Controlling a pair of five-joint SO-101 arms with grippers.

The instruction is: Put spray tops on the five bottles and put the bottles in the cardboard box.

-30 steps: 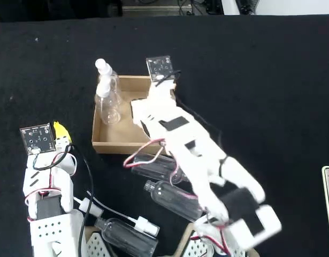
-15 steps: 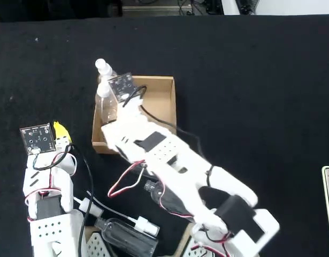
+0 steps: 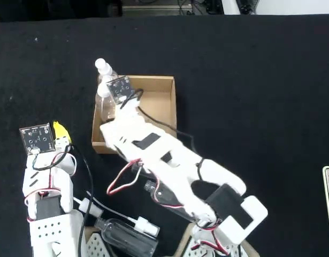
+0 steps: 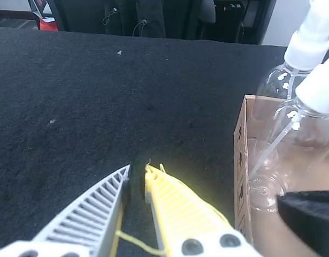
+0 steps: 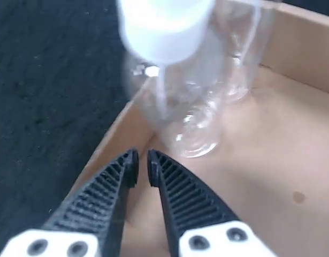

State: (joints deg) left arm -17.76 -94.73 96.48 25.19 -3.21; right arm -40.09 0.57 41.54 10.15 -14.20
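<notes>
Risk: right arm's fingers (image 5: 100,193), nearly pressed together and empty, sit over the cardboard box (image 5: 303,48) wall with two capped bottles (image 5: 196,123) standing just ahead of the tips, so a forward nudge could topple them or snag and drag the box.
</notes>
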